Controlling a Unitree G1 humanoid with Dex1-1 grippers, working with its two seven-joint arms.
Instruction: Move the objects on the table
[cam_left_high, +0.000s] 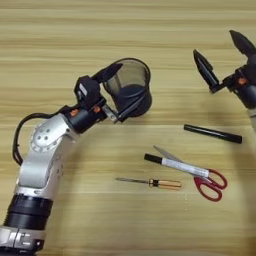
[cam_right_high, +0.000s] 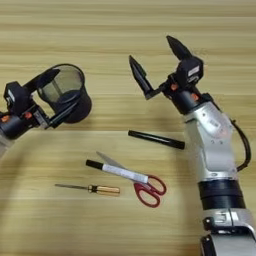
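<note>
left eye view: left gripper (cam_left_high: 120, 92) clamps the mesh pen cup (cam_left_high: 130, 88) rim, tilted; right gripper (cam_right_high: 156, 62) hangs wide open, empty, far side of the black pen (cam_right_high: 156, 139).

Left gripper (cam_left_high: 121, 90) grips pen cup (cam_left_high: 131, 87); right gripper (cam_left_high: 225, 52) spread.

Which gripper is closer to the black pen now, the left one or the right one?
The right. The right gripper hangs open well above the pen, apart from it. The left gripper is far off to the pen's left, its fingers around the mesh cup.
</note>
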